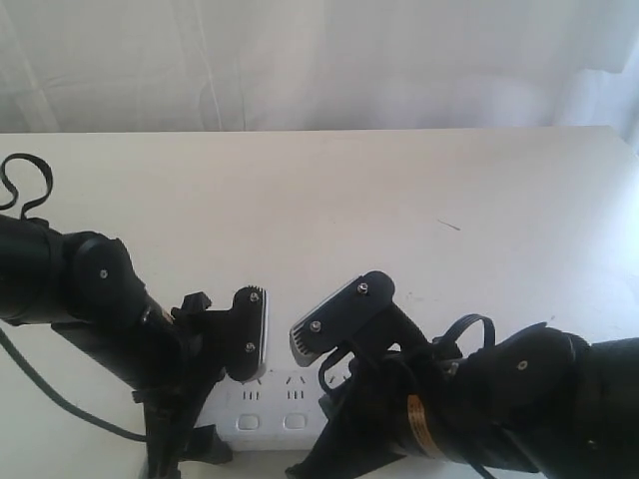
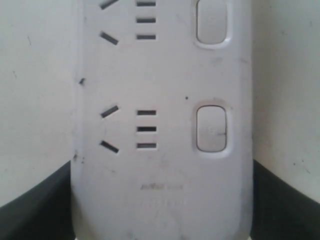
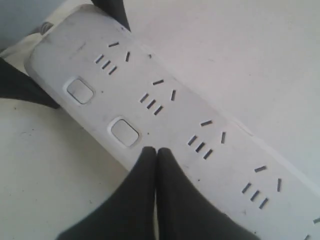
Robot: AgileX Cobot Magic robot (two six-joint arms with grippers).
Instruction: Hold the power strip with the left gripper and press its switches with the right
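Power strip (image 1: 270,404) sits low in the centre of the exterior view, flat on the white table (image 1: 419,200) and half hidden behind the two black arms. Up close it's a white plastic bar, a bit scuffed and speckled, rounded at the end. Groups of dark slots run in a row, with a rounded-square button beside each group. Two of those buttons (image 2: 211,128) show in the left wrist view, one above the other on the right of the frame.

Left gripper (image 2: 160,200) is spread wide across the bar. Its dark fingers (image 2: 35,210) press against both long edges in the lower corners, so it has the strip clamped.

Right gripper (image 3: 156,151) has its fingers squeezed together with no gap. The tips hover over the strip's near edge, lower centre of the right wrist view, just past the second button from the rounded end. What lies under the tips I cannot tell.
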